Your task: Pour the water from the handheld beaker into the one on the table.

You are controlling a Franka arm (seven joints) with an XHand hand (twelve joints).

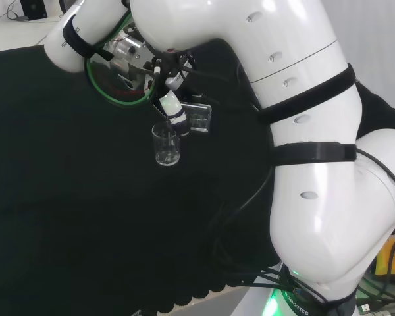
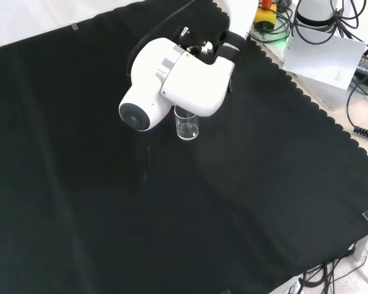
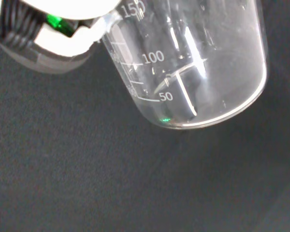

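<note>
In the head view the hand (image 1: 173, 105) reaches down from the arm, its fingers curled round a clear handheld beaker (image 1: 201, 118) that is tipped far over on its side. Just to its left and a little lower, a second clear beaker (image 1: 166, 145) stands upright on the black cloth. The wrist view has the held beaker (image 3: 193, 63) close up and tilted, with graduation marks on its wall, next to a white part of the hand (image 3: 63, 29). I cannot tell how much water either holds. In the front view the standing beaker (image 2: 187, 127) peeks out under the arm's white link (image 2: 172, 79).
Black cloth (image 2: 172, 214) stretches wide around the standing beaker. Its scalloped edge (image 2: 319, 113) runs along the right of the front view, with paper (image 2: 325, 61) and cables (image 2: 362, 73) beyond it. The arm's big white links (image 1: 303, 164) take up the right of the head view.
</note>
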